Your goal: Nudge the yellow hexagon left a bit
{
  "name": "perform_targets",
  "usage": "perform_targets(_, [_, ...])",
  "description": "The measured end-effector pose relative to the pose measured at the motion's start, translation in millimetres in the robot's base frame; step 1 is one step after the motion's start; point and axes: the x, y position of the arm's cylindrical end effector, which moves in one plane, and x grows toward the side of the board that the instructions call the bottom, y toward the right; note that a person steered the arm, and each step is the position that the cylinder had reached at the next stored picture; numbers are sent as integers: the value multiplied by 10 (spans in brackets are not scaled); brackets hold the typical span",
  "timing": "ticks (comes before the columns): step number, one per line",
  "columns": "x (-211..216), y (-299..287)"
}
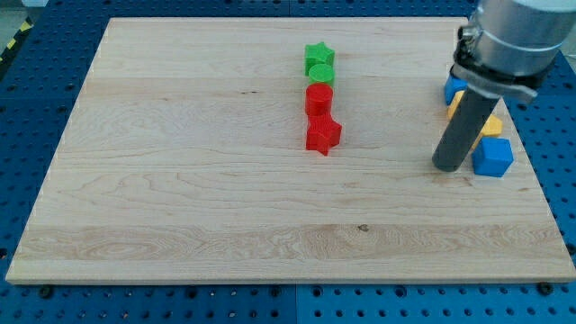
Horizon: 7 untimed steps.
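A yellow block (491,125), likely the hexagon, lies near the board's right edge, partly hidden behind my dark rod. A second bit of yellow (456,108) shows on the rod's left side; its shape is hidden. My tip (448,166) rests on the board just below and to the left of the yellow block, and directly left of a blue cube (492,157). I cannot tell whether the rod touches the yellow block.
Another blue block (454,88) sits above the yellow ones. In the upper middle stands a column: green star (318,55), green cylinder (320,75), red cylinder (319,97), red star (323,135). The wooden board (180,180) ends close to the right of the blue cube.
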Motion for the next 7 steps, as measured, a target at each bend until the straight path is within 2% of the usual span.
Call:
perform_targets(1, [451, -215])
perform_targets(2, [612, -794])
perform_targets(3, [519, -1657])
perform_targets(4, [429, -2103])
perform_targets(5, [429, -2103])
perform_targets(7, [429, -2636])
